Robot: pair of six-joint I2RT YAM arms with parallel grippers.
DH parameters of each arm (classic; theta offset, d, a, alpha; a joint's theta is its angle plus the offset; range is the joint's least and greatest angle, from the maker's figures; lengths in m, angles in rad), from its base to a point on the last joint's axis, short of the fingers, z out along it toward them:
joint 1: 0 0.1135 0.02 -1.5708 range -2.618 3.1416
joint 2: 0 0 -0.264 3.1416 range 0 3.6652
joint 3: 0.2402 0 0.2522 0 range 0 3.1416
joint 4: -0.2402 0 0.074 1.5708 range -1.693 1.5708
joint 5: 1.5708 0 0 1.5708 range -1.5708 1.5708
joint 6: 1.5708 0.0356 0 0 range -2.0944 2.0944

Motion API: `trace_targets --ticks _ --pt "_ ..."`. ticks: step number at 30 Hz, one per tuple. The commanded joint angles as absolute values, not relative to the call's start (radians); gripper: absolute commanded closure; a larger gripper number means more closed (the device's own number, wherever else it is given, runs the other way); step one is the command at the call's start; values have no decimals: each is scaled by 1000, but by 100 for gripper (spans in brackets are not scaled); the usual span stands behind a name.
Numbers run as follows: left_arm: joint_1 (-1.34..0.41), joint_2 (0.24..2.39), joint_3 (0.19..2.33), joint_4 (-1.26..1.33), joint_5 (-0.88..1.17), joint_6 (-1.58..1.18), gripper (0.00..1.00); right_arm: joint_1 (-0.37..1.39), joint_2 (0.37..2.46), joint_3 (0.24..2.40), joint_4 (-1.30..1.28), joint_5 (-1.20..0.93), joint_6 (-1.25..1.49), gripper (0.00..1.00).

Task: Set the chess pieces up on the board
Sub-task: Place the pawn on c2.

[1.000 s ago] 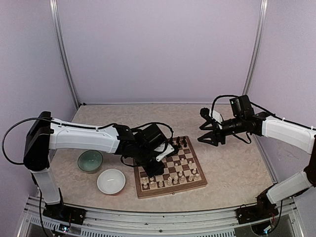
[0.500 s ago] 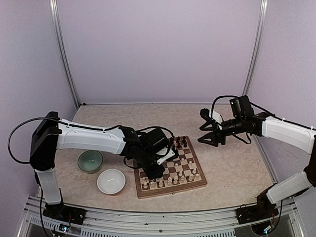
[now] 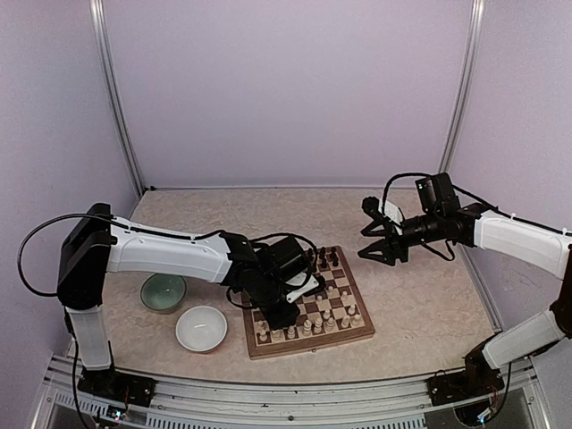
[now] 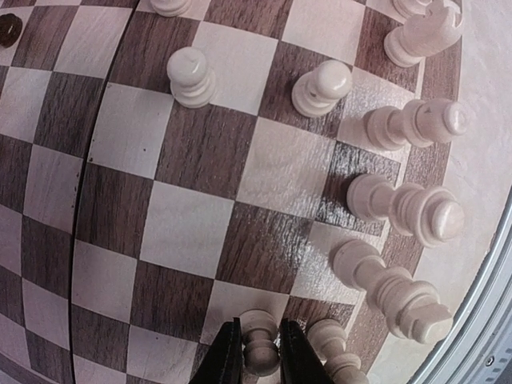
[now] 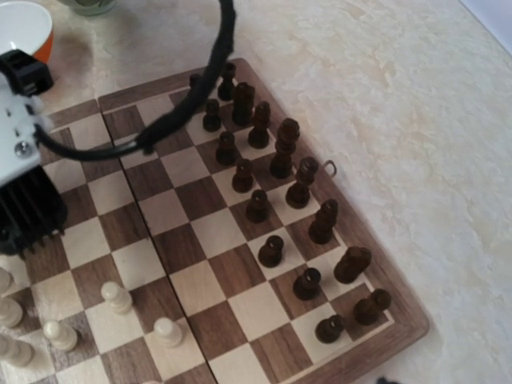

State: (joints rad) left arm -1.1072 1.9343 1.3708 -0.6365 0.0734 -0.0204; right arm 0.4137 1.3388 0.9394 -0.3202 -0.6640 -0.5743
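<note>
The board [image 3: 306,348] lies at the table's middle, with dark pieces [image 3: 327,259] on its far rows and cream pieces [image 3: 313,325] on its near rows. My left gripper [image 3: 284,313] is low over the board's near left part. In the left wrist view it [image 4: 262,357] is partly open around a cream pawn [image 4: 261,340] that stands on a light square, next to the back-row cream pieces [image 4: 404,210] and the board's border [image 4: 449,265]. My right gripper [image 3: 374,241] hangs open and empty above the table right of the board. The right wrist view shows the dark pieces [image 5: 276,164] in two rows.
A green bowl [image 3: 164,291] and a white bowl [image 3: 201,328] stand left of the board. The left arm's black cable [image 5: 210,72] hangs over the board's far left part. The table's front rail [image 3: 286,393] runs close behind the cream back row.
My left arm has lowered a little, bringing its gripper down over the board's near rows. The right arm has not moved.
</note>
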Motion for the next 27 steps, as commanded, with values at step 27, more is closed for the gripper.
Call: trace_targets --ticks 27 --pt "-1042 1693 1473 -586 -76 94 57 472 1499 1066 -491 -612 -658 51"
